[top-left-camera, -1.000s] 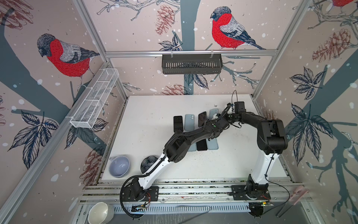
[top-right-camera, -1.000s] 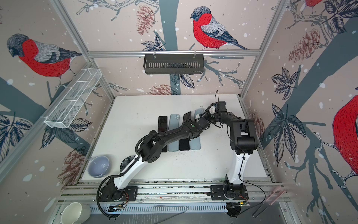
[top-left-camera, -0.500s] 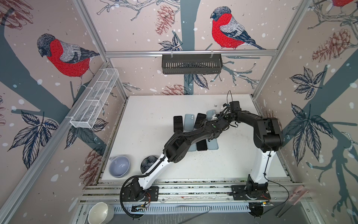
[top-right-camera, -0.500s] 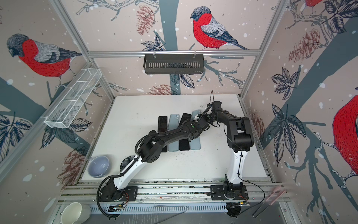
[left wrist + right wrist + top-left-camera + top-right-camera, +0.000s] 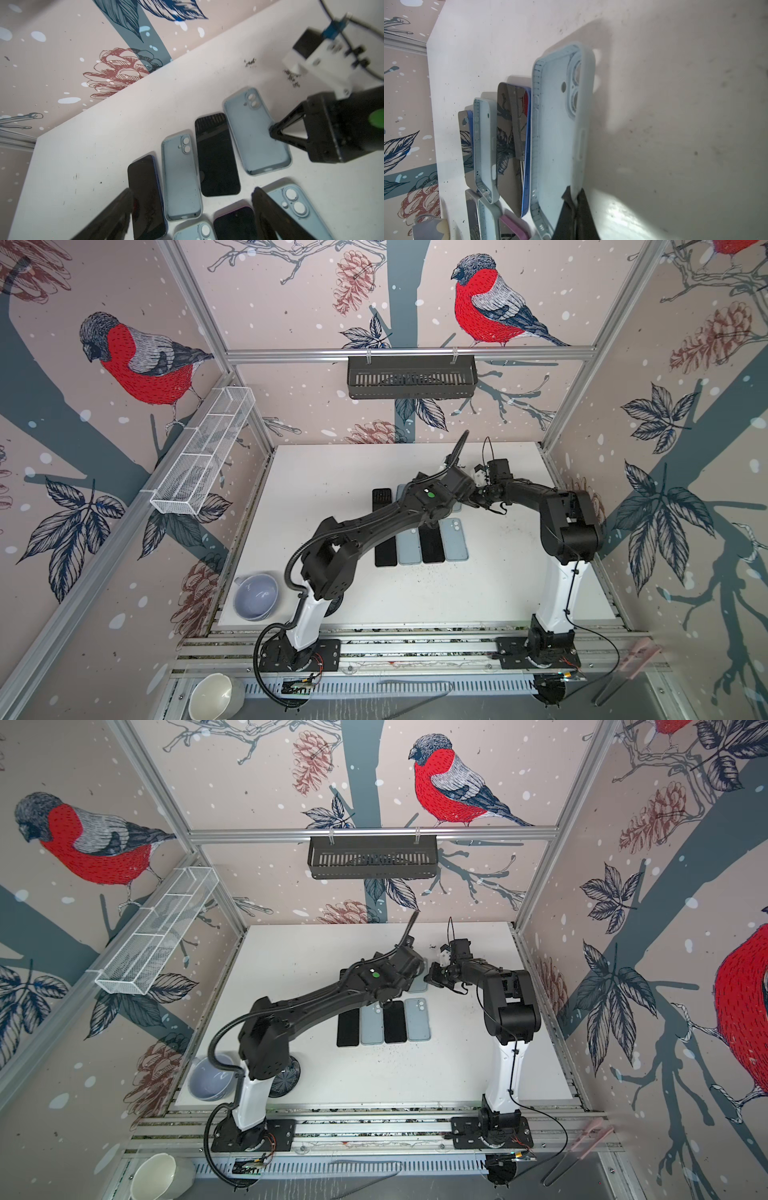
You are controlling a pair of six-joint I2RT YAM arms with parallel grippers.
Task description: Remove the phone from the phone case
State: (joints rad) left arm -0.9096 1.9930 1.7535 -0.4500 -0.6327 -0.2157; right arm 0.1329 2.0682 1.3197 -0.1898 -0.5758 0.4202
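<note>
In the left wrist view an empty light blue phone case [image 5: 253, 135] lies open side up on the white table [image 5: 99, 145]. My right gripper [image 5: 273, 132] is shut on its side wall, which the right wrist view shows too, with the gripper [image 5: 575, 194] pinching the case [image 5: 556, 128]. A black phone [image 5: 216, 155] lies flat, screen up, just beside that case. My left gripper [image 5: 192, 192] hovers open above the table with nothing between its fingers [image 5: 270, 212]. In both top views the left arm hides most of this spot.
Another empty blue case [image 5: 180, 176] and a black phone [image 5: 145, 197] lie in the same row. A front row of phones and blue cases [image 5: 455, 539] lies nearer the arm bases. A lavender bowl [image 5: 255, 597] and a white cup [image 5: 212, 697] sit front left.
My left gripper has gone from shut to wide open. The right gripper, still holding the blue case, has shifted slightly left.
</note>
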